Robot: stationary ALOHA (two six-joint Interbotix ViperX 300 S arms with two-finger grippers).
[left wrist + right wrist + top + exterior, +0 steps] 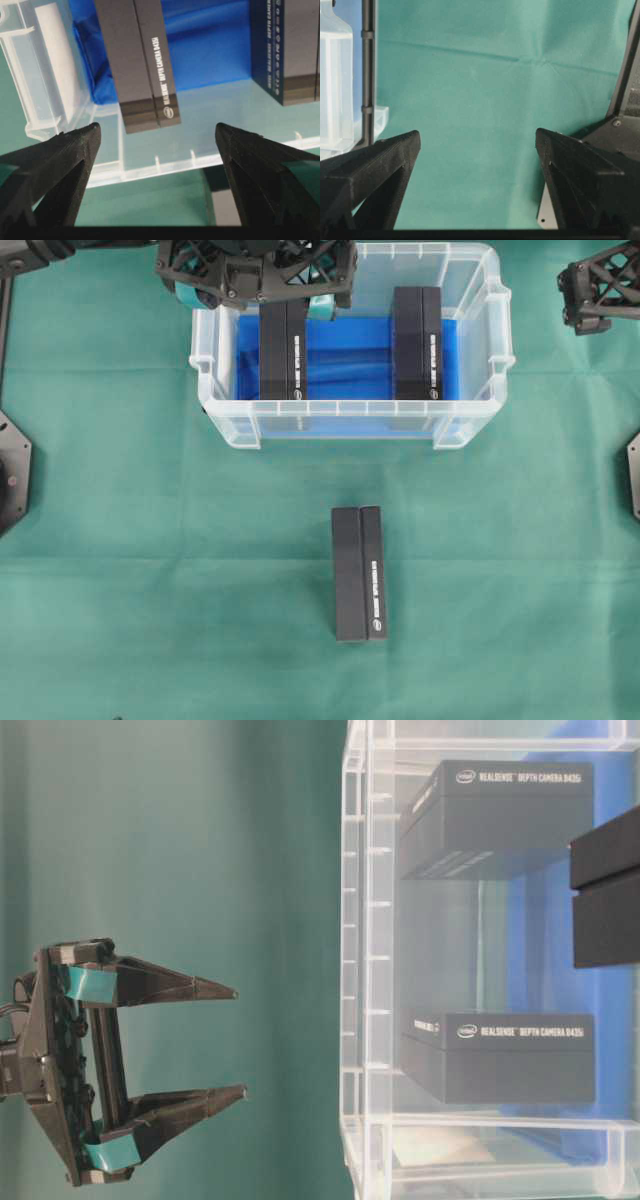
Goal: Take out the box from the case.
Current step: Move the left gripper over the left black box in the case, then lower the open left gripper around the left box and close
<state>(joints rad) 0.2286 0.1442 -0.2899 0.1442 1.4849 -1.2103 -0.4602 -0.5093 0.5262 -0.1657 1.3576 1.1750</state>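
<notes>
The case (350, 410) is a clear plastic bin lined with blue cloth, at the top middle of the overhead view. Two black boxes lie in it, one on the left (283, 350) and one on the right (417, 345). My left gripper (255, 290) hovers over the case's far left end, open and empty. In the left wrist view, the gripper (157, 135) has the left box (140, 60) just ahead of its tips, and the case's near rim (165, 167) lies between the jaws. My right gripper (600, 290) is open and empty, right of the case.
A third black box (359, 573) lies on the green cloth in front of the case. In the table-level view the open left gripper (238, 1042) is above the case. In the right wrist view the right gripper (477, 137) is over green cloth.
</notes>
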